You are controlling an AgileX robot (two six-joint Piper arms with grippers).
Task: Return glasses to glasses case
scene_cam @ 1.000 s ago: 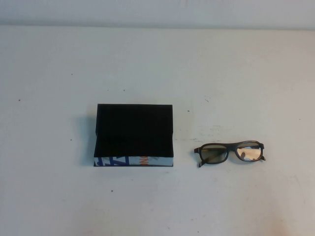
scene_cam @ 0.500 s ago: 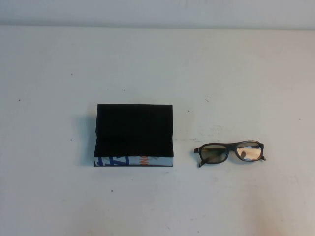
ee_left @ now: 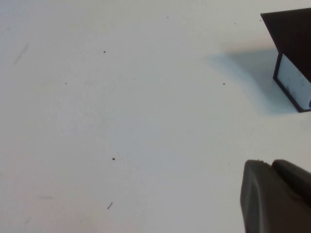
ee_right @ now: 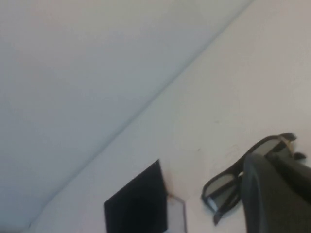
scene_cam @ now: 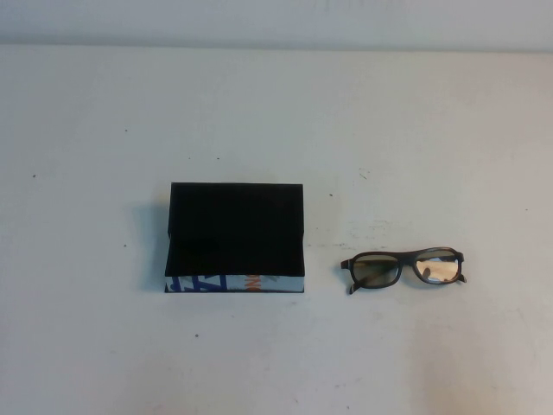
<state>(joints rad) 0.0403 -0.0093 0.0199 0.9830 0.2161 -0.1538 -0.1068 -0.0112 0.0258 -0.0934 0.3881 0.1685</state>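
The glasses case (scene_cam: 235,233) is a flat black box with a white front edge printed in blue and orange, left of the table's middle. The glasses (scene_cam: 404,263), dark-framed with tinted lenses, lie on the table just right of the case and apart from it. Neither gripper shows in the high view. In the left wrist view my left gripper (ee_left: 269,163) is shut and empty above bare table, with a corner of the case (ee_left: 293,43) beyond it. In the right wrist view my right gripper (ee_right: 272,156) is shut and empty, partly covering the glasses (ee_right: 222,187), with the case (ee_right: 138,204) beside them.
The white table (scene_cam: 276,112) carries only small dark specks and scuffs. Its far edge meets a pale wall (scene_cam: 276,22) at the back.
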